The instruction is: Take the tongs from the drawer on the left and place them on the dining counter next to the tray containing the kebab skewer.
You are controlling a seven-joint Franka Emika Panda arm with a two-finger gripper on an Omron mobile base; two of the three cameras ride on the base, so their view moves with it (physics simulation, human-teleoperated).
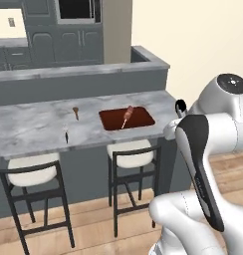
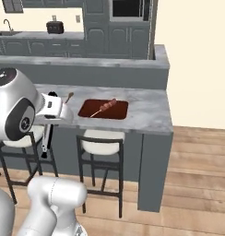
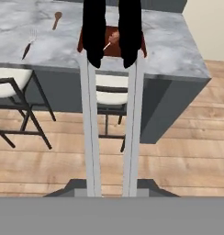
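My gripper (image 3: 112, 190) is pinched on the tongs (image 3: 111, 114), whose two silvery arms run away from it to dark tips over the near edge of the reddish-brown tray (image 3: 139, 46). That tray sits on the dining counter (image 3: 178, 50), holding the kebab skewer (image 3: 112, 40).

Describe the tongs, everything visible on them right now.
The tongs are in the gripper: two long, slim silvery arms running side by side from between the fingertips, each ending in a broad black tip. In the hand view the tips overlap the reddish-brown tray, but the tongs are held in the air short of the dining counter, touching only the gripper. In the right base view they hang down beside the hand.
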